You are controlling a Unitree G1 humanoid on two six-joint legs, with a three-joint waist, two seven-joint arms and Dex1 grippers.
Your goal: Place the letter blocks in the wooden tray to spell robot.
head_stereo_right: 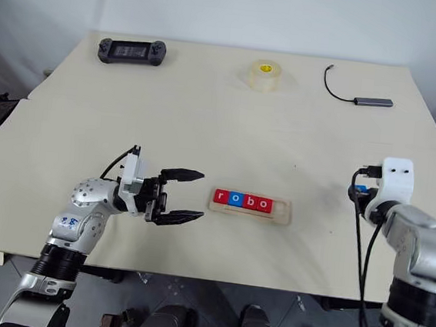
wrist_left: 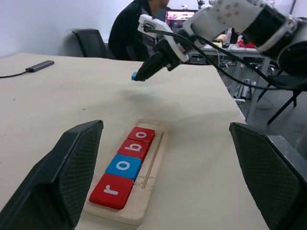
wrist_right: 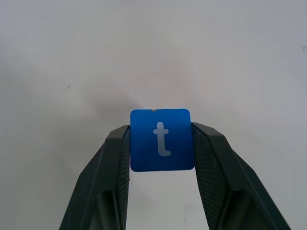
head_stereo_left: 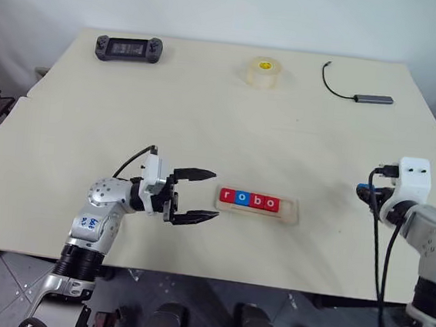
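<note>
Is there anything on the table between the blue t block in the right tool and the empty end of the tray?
Nothing visible: bare table lies between the blue t block and the wooden tray's empty end.

A pale wooden tray (head_stereo_left: 289,211) holds red, blue, red, red tiles (head_stereo_left: 250,201) with white letters. A blue tile (wrist_right: 161,139) bears a white t.

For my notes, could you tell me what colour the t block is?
Blue with a white letter, on the t block; clearest in the right wrist view.
</note>
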